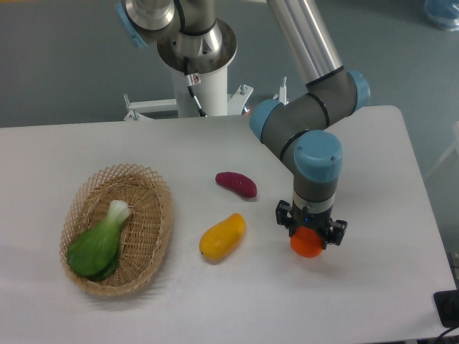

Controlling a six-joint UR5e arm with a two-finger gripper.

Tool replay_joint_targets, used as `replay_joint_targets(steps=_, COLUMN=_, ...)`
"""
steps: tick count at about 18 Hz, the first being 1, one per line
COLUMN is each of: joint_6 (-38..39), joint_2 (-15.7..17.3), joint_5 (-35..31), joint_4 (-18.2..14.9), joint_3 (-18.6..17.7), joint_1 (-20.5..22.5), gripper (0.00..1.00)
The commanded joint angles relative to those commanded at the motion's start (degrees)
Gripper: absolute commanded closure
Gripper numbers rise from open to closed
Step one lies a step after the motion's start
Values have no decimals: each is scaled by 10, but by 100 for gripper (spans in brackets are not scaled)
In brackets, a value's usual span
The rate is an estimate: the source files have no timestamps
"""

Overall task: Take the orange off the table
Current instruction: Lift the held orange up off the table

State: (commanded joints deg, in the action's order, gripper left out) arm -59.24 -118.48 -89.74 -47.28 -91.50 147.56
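The orange (307, 244) is a small round bright-orange fruit at the right of the white table (373, 301). My gripper (310, 231) points straight down over it, with its two black fingers on either side of the fruit. The fingers look closed against the orange. The top of the orange is hidden by the gripper body. I cannot tell whether the orange rests on the table or is just off it.
An elongated yellow-orange mango-like fruit (222, 237) lies left of the gripper. A purple sweet potato (236, 183) lies behind it. A wicker basket (147, 236) at the left holds a green bok choy (99, 244). The arm's base (201, 72) stands at the table's far edge.
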Motion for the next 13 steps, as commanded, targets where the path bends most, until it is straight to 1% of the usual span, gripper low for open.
replay_joint_targets(steps=3, joint_6=-7, joint_2=2, joint_5=4, joint_4=-3, joint_3=12, joint_1=4, gripper=28)
replay_joint_targets(steps=5, joint_6=-13, joint_2=1, joint_5=-1, joint_4=-25, joint_3=21, joint_1=4, gripper=28)
replay_joint_targets(steps=6, joint_6=-18, joint_2=0, joint_5=-4, joint_4=-27, joint_3=25, joint_1=4, gripper=28)
replay_joint_targets(steps=9, joint_6=-26, joint_2=-5, joint_5=-31, joint_4=-26, joint_3=28, joint_1=5, gripper=28)
replay_joint_targets(steps=13, joint_6=-35, joint_2=-17, joint_5=-33, joint_4=-28, joint_3=43, joint_1=15, gripper=28)
